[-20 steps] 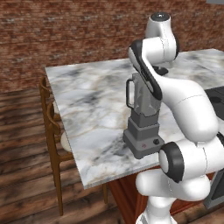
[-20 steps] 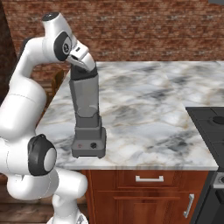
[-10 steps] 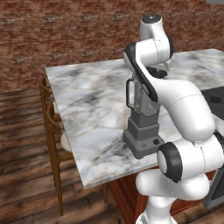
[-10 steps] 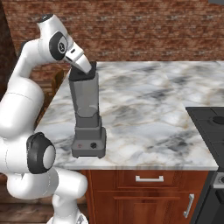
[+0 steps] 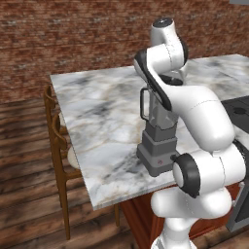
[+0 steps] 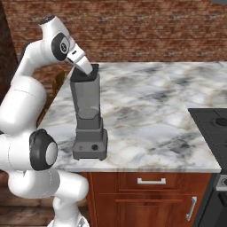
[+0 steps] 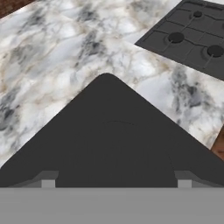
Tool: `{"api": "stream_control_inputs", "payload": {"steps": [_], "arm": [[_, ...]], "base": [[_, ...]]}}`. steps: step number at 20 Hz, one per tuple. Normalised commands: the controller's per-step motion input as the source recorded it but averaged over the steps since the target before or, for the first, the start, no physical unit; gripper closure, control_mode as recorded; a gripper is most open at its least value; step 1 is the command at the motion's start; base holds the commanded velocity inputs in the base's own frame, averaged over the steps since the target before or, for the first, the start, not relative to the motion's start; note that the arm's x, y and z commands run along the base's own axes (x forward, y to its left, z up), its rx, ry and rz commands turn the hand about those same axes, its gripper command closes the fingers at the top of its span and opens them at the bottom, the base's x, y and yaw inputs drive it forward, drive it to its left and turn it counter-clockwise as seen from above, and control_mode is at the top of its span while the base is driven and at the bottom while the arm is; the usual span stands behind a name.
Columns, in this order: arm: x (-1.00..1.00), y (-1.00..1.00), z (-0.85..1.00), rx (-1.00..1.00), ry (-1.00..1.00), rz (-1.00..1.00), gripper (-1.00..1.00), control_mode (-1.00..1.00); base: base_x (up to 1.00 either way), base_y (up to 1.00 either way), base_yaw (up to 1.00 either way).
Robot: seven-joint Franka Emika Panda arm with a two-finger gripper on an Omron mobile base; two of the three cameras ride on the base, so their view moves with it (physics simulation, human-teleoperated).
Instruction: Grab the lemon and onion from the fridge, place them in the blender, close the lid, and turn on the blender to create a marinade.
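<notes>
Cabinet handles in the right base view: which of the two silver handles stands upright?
The door handle, low and nearer the cooktop, stands upright; the drawer handle, above and left of it, lies level.

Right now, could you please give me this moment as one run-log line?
phase: closing lid | gripper: at lid, state unclear | lid: on top of blender | blender: on marble counter edge
</notes>
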Motion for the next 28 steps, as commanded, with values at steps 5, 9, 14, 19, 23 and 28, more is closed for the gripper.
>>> {"api": "stream_control_inputs", "payload": {"steps": [5,9,14,19,23,28], "arm": [[0.17,0.0,0.0,0.0,0.05,0.0,1.0,-1.0],[0.03,0.0,0.0,0.0,0.07,0.0,1.0,-1.0],[0.0,0.0,-0.01,0.0,0.07,0.0,1.0,-1.0],[0.0,0.0,-0.06,0.0,0.03,0.0,1.0,-1.0],[-0.13,0.0,-0.15,0.0,0.0,0.0,1.0,-1.0],[-0.39,0.0,-0.2,0.0,-0.04,0.0,1.0,-1.0]], "base": [[0.0,0.0,0.0],[0.0,0.0,0.0],[0.0,0.0,0.0],[0.0,0.0,0.0],[0.0,0.0,0.0],[0.0,0.0,0.0]]}}
